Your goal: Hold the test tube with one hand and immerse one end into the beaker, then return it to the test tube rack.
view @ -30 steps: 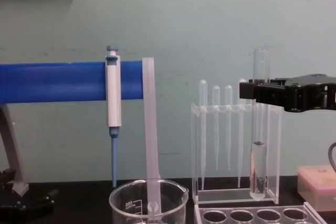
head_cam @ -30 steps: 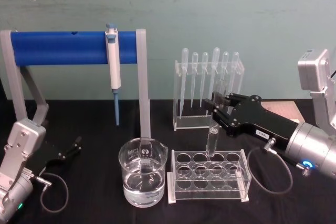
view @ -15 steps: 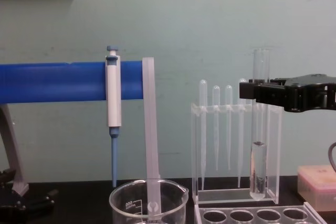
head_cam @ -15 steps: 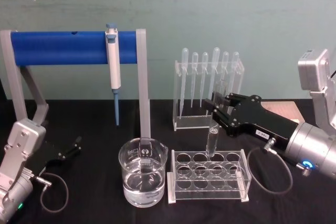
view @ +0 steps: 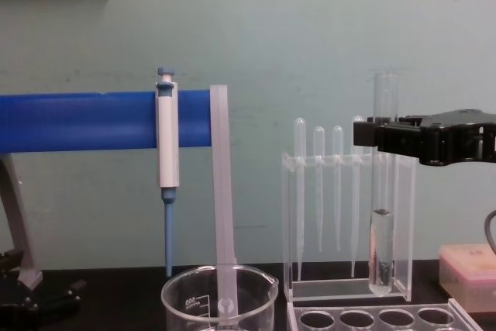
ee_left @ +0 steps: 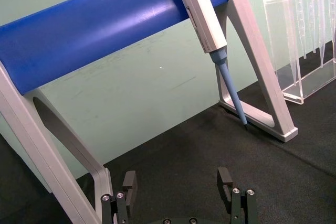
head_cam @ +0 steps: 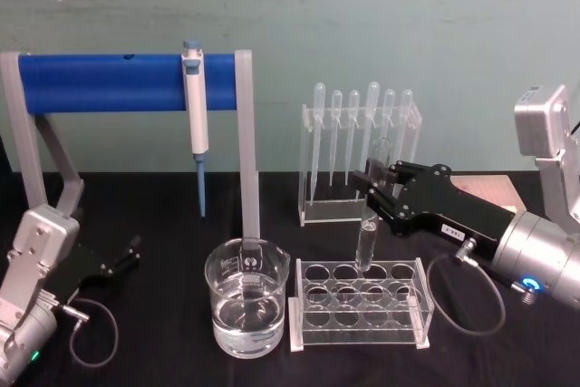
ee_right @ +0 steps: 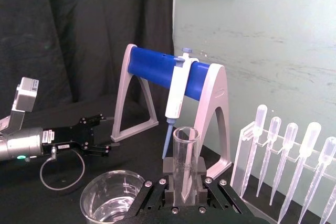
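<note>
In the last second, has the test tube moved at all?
No. In the chest view the test tube, held by the right gripper, keeps its bottom level with the base of the pipette rack.

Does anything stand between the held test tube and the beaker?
Nothing visible. The right claw holds the test tube above the rack; the beaker stands just left of the rack, mouth open.

Glossy glass test tube (head_cam: 366, 244) and beaker (head_cam: 246, 301), matt black cloth (head_cam: 163, 224).
</note>
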### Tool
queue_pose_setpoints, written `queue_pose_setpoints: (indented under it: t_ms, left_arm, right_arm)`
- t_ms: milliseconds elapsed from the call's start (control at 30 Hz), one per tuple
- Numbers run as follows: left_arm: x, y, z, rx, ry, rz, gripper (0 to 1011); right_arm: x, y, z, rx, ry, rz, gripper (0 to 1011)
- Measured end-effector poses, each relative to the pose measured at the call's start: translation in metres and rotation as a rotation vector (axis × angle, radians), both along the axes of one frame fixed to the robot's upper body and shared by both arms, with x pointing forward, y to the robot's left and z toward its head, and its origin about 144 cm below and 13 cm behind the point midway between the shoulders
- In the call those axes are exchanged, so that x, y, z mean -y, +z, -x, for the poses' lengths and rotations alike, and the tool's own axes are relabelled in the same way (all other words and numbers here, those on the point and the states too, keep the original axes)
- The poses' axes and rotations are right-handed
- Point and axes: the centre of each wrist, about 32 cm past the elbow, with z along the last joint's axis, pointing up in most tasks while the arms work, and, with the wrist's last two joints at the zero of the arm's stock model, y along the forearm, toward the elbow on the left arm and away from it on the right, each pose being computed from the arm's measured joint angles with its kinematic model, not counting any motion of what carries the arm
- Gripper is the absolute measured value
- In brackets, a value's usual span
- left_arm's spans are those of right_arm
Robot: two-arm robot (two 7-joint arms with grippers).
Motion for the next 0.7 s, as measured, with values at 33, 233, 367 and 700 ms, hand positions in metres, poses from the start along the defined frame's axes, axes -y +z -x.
queue_pose_setpoints:
  t_ms: [33, 233, 367, 700]
  left_arm:
    - [0.0, 0.0, 0.0, 0.0, 0.0, 0.0, 1000]
    - [0.0, 0.0, 0.0, 0.0, 0.0, 0.0, 1000]
    - [0.0, 0.0, 0.0, 0.0, 0.0, 0.0, 1000]
    - [0.0, 0.0, 0.0, 0.0, 0.0, 0.0, 1000]
  right_arm:
    - [0.0, 0.0, 0.0, 0.0, 0.0, 0.0, 225]
    - [0.0, 0.0, 0.0, 0.0, 0.0, 0.0, 225]
    - [0.0, 0.0, 0.0, 0.0, 0.0, 0.0, 225]
    - [0.0, 0.0, 0.0, 0.0, 0.0, 0.0, 225]
